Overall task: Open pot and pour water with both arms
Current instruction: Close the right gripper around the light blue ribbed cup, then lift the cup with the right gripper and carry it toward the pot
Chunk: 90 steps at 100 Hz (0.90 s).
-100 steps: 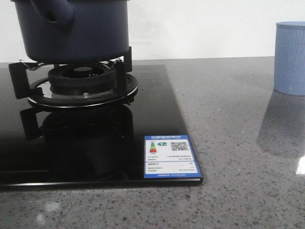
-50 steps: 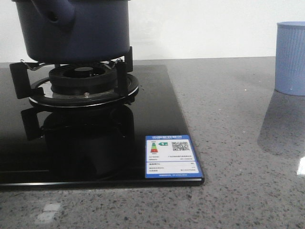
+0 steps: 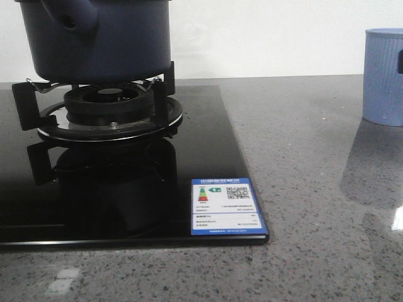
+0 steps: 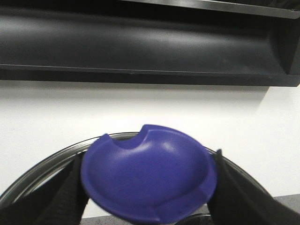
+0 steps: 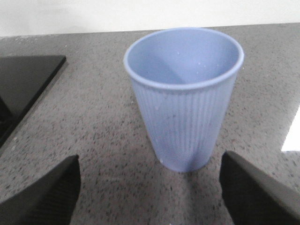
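Left end effector (image 4: 147, 197) clamped around blue lid knob (image 4: 147, 180) above pot (image 3: 94, 38), ready for lifting. Right end effector (image 5: 150, 187) spread wide around ribbed cup (image 5: 183, 96), right of pot.

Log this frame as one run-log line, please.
pot: on stove burner | left claw: around the knob of the lid | right claw: open, facing the cup, not touching

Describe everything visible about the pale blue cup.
The pale blue cup is a ribbed, matte, plastic-looking tumbler that tapers toward its base, with a smooth rounded rim. It stands upright and looks empty on the speckled grey countertop, right of the black hob. Nothing grips it; the right gripper is open on either side.
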Tool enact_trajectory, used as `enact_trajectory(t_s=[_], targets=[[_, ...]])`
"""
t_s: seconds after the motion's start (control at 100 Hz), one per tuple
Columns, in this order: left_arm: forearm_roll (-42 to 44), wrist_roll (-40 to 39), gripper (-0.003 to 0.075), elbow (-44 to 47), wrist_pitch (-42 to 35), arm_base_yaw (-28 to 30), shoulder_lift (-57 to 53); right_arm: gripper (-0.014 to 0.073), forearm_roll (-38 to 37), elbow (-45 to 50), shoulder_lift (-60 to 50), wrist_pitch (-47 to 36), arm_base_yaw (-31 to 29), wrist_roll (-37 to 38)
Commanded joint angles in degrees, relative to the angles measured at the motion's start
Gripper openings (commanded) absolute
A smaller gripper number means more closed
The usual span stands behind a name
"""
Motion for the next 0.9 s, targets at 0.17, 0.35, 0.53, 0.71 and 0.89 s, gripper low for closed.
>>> enact_trajectory(t_s=[0.17, 0.35, 0.53, 0.71, 0.89], targets=[[0.02, -0.17, 0.0395, -2.13, -5.77, 0.23, -1.25, 0.0547, 0.30, -1.56, 11.11, -19.69, -0.57, -0.64], [0.02, -0.17, 0.0395, -2.13, -5.77, 0.23, -1.25, 0.0547, 3.14, -1.56, 17.73, -29.20, -1.39, -0.64], [0.02, -0.17, 0.0395, -2.13, -5.77, 0.23, -1.25, 0.0547, 3.27, -1.69, 22.72, -34.09, -1.73, -0.64], [0.02, -0.17, 0.0395, -2.13, -5.77, 0.23, -1.25, 0.0547, 3.15, -1.76, 26.17, -38.06, -1.73, -0.64], [0.02, -0.17, 0.0395, -2.13, -5.77, 0.23, -1.25, 0.0547, 3.04, -4.24, 28.86, -37.85, -1.73, -0.64]])
